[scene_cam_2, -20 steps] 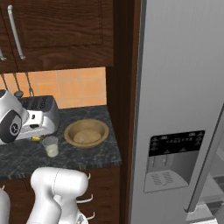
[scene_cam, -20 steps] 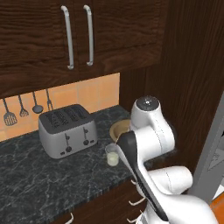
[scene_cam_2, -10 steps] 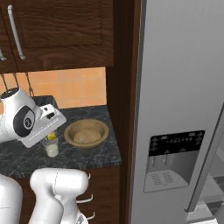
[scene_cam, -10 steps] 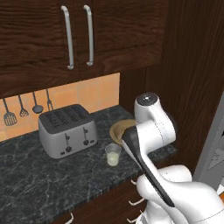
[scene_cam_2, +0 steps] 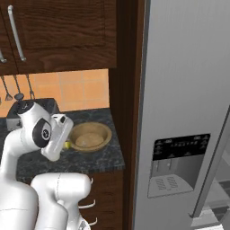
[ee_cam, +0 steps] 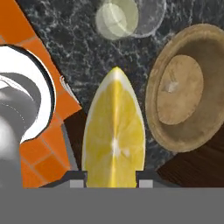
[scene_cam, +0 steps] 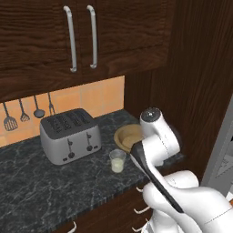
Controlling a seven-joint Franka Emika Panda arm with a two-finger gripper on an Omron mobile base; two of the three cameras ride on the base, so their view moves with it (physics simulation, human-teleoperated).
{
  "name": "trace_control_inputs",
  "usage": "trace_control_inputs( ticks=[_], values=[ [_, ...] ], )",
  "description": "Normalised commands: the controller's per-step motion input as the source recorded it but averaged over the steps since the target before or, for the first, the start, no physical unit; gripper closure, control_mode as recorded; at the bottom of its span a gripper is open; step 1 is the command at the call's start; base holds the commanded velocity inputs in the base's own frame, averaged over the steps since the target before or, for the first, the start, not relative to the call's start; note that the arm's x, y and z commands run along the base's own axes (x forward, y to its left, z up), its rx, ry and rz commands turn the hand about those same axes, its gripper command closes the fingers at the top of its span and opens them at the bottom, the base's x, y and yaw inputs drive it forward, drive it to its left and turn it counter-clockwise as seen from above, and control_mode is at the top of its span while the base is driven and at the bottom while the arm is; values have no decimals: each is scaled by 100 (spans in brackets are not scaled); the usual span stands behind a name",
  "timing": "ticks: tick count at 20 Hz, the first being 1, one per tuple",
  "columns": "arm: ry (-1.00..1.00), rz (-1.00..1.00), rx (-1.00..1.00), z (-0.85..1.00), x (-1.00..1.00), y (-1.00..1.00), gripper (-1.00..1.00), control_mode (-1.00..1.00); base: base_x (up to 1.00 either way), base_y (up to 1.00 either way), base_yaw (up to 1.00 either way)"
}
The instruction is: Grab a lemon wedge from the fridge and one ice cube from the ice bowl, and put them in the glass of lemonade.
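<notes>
One wedge, clamped in the end effector, above the surface between glass and bowl. One glass, one bowl, one toaster, one fridge. Bowl sits near the surface's right edge by the dark wall; bare surface lies in front of the toaster.

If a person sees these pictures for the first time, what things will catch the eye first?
First, the bright yellow lemon wedge, held in the pincer above the black counter. Next, the white arm bending over the wooden ice bowl and the glass of lemonade. Then the tall grey fridge, right of the counter.
</notes>
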Motion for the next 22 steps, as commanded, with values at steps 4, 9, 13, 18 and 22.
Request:
trace_control_inputs(
  ticks=[4,9,13,18,22],
  values=[
    [17,57,-33,-20,34,5,100,-100,0,0,0],
    [14,41,-39,0,21,44,100,-100,0,0,0],
    [15,13,-42,0,18,74,100,-100,0,0,0],
    [4,0,-26,0,46,52,100,-100,0,0,0],
    [7,-9,-6,1,51,12,100,-100,0,0,0]
  ],
)
